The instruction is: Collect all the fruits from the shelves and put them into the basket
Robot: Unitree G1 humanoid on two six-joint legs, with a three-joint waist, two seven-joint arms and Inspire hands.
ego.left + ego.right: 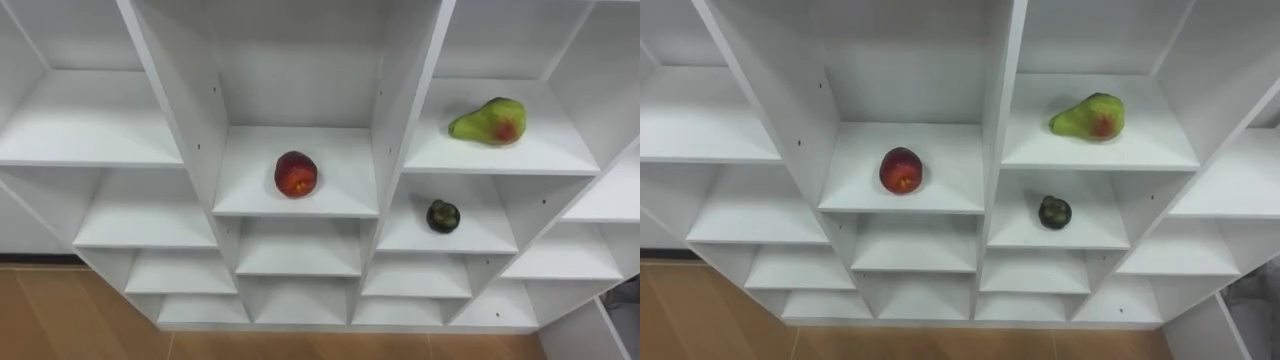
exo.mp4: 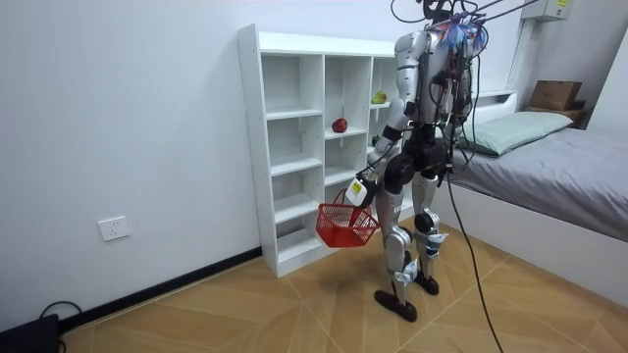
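Wooden floor (image 1: pixel 60 310) edges the bottom of the frame below the white closet (image 1: pixel 180 120). In the room view the robot stands just before it, left arm hanging low, left hand (image 2: pixel 359 190) closed round the handle of a red basket (image 2: pixel 345 226). Each fruit has free room on its open-fronted shelf: red fruit (image 1: pixel 296 174) near the front edge at centre, dark green fruit (image 1: pixel 443 216) lower right, pear (image 1: pixel 489 122) upper right
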